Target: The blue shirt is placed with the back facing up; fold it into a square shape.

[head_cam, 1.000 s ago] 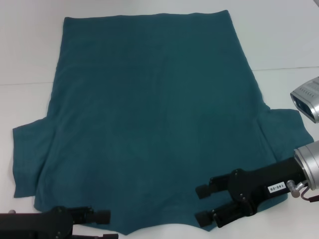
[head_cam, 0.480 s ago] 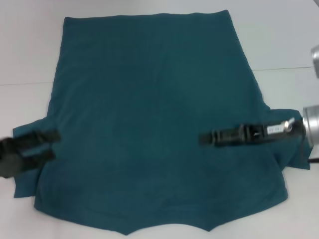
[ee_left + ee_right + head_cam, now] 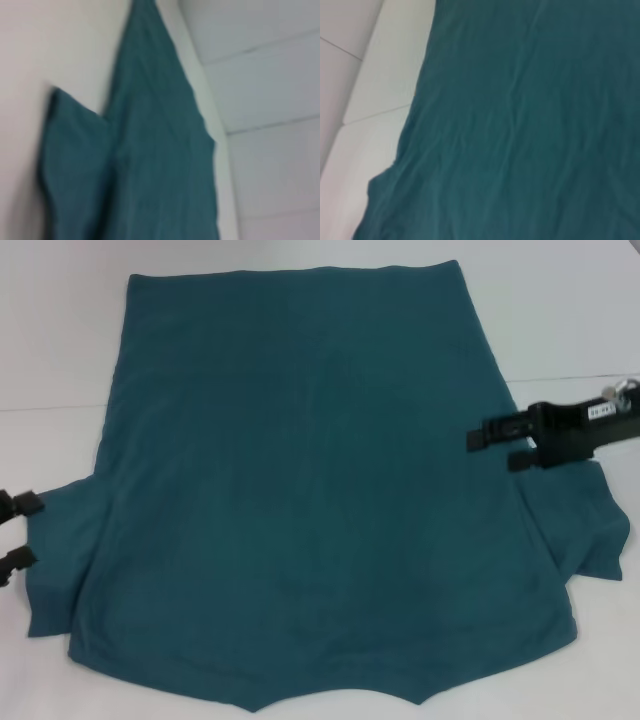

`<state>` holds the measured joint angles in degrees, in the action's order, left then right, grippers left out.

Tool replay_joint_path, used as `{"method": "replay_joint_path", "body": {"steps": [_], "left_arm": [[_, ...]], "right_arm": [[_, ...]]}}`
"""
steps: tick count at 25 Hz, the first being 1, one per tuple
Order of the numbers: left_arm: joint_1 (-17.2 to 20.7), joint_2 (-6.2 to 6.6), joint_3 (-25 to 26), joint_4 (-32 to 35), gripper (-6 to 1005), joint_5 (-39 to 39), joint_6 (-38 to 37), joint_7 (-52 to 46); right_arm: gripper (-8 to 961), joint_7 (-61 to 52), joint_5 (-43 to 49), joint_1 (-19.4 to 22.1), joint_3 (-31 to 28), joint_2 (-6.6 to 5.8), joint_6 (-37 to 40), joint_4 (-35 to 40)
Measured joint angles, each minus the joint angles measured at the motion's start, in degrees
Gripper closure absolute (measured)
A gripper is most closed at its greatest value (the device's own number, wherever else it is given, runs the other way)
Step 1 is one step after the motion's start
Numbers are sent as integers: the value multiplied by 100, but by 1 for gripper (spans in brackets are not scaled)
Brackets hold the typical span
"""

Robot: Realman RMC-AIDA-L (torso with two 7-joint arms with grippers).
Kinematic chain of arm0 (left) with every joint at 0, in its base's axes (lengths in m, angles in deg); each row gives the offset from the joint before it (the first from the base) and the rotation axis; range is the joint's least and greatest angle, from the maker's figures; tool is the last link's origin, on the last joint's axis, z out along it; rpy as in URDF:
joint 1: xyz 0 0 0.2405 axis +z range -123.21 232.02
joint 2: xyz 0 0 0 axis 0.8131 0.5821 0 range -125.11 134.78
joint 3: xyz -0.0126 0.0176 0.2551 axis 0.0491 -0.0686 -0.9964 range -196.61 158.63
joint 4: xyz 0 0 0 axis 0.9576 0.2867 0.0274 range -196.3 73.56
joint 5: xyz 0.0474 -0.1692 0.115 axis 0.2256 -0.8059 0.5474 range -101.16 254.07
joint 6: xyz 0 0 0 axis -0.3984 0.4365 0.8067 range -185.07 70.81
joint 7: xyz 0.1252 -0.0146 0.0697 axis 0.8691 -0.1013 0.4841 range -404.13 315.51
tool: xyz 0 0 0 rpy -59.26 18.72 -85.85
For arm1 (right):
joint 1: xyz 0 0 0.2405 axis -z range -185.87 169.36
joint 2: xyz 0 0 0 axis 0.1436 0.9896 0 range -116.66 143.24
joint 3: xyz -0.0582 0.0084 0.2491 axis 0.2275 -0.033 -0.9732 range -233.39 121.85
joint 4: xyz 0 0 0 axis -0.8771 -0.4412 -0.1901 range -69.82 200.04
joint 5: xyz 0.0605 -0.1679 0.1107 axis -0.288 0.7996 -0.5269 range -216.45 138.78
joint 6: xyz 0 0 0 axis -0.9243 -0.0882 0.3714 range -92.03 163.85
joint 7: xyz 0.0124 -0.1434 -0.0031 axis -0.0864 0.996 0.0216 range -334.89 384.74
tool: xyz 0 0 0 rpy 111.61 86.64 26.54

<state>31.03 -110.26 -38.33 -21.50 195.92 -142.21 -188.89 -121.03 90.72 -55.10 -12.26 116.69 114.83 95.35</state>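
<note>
A: The blue shirt (image 3: pixel 310 490) lies flat, unfolded, on the white table (image 3: pixel 60 340). Grippers?

B: The left gripper (image 3: pixel 18 530) is beside its left sleeve, the right gripper (image 3: pixel 497 447) above the right side seam; both spread, empty. We should pinch each sleeve's edge squarely before folding inward.

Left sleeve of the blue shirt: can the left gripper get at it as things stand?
Probably yes: the left gripper, jaws open, sits right at the sleeve's outer edge on the blue shirt, with nothing between them.
</note>
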Motion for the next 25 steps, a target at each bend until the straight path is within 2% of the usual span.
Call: {"method": "replay_joint_path", "body": {"steps": [3, 7, 11, 18, 25], "left_arm": [[-68, 10, -15, -23, 125, 206, 237, -48], [-158, 42, -30, -142, 126, 379, 698, -68], [-234, 75, -34, -267, 134, 614, 1035, -74], [-286, 84, -54, -369, 167, 817, 1306, 44], [-322, 84, -363, -384, 200, 822, 1522, 71]], "right_arm": [[9, -42, 245, -239, -4, -57, -10, -135], [11, -49, 323, -351, -4, 26, -143, -149], [9, -51, 331, -364, -1, 76, -220, -156], [9, -53, 335, -305, -1, 84, -230, -159], [10, -45, 335, -302, 1, 78, -236, -159]]}}
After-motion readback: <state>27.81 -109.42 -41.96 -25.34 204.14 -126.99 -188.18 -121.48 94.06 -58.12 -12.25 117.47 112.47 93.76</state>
